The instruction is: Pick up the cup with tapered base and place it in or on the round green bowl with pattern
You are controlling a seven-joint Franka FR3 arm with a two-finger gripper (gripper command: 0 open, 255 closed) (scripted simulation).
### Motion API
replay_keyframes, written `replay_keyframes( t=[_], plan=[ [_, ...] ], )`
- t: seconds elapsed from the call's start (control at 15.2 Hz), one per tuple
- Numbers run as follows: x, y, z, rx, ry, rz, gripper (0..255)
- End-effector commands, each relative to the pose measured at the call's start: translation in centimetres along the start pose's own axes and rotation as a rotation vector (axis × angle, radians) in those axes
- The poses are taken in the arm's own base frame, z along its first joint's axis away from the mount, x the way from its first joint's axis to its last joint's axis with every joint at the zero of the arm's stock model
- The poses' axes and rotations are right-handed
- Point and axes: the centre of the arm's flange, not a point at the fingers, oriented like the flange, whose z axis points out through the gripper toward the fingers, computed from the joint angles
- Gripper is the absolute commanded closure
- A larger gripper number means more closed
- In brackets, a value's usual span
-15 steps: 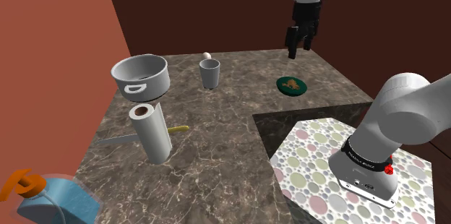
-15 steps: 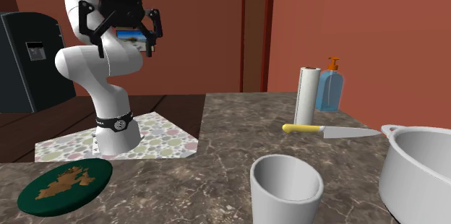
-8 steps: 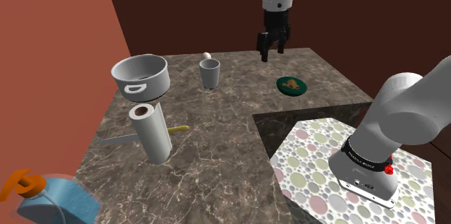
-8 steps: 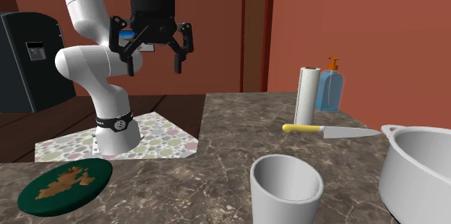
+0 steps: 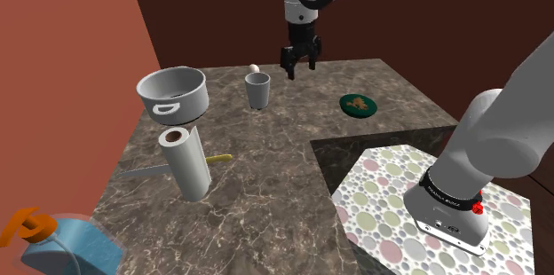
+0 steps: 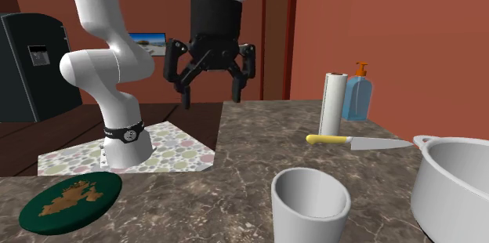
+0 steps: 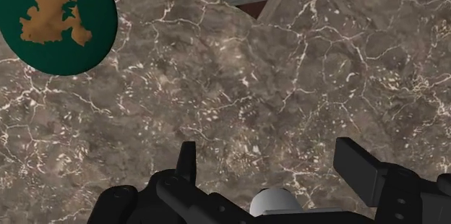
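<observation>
The pale grey cup (image 5: 258, 90) (image 6: 310, 202), narrower at its base, stands upright on the marble counter near its far edge. The round green bowl (image 5: 359, 105) (image 6: 70, 200) (image 7: 56, 19), flat with a brown pattern, lies to the shoulder view's right of the cup. My black gripper (image 5: 300, 67) (image 6: 211, 96) (image 7: 273, 168) hangs open above the counter, between cup and bowl and closer to the cup. Its fingers (image 7: 359, 172) stand wide apart with nothing held between them.
A grey pot (image 5: 173, 94) (image 6: 458, 186) sits at the shoulder view's left of the cup, and a small white ball (image 5: 254, 68) lies behind the cup. A paper towel roll (image 5: 186, 162) (image 6: 332, 102), a yellow-handled knife (image 5: 169, 168) (image 6: 360, 143) and a blue soap bottle (image 5: 62, 242) (image 6: 358, 96) stand nearer. The dotted stand (image 5: 444, 202) is at lower right.
The arm has swung the open gripper toward the shoulder view's left and down, from above the bowl side to a spot still high above the counter, short of the cup. Nothing on the counter has moved.
</observation>
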Motion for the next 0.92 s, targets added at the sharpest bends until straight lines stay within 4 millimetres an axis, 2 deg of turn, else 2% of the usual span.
replay_keyframes(
  t=[0.0,0.86],
  plan=[
    [2.3,-1.4,0.8,-0.002,0.005,0.003,0],
    [16.7,-9.5,4.5,-0.019,0.034,0.025,0]
  ],
)
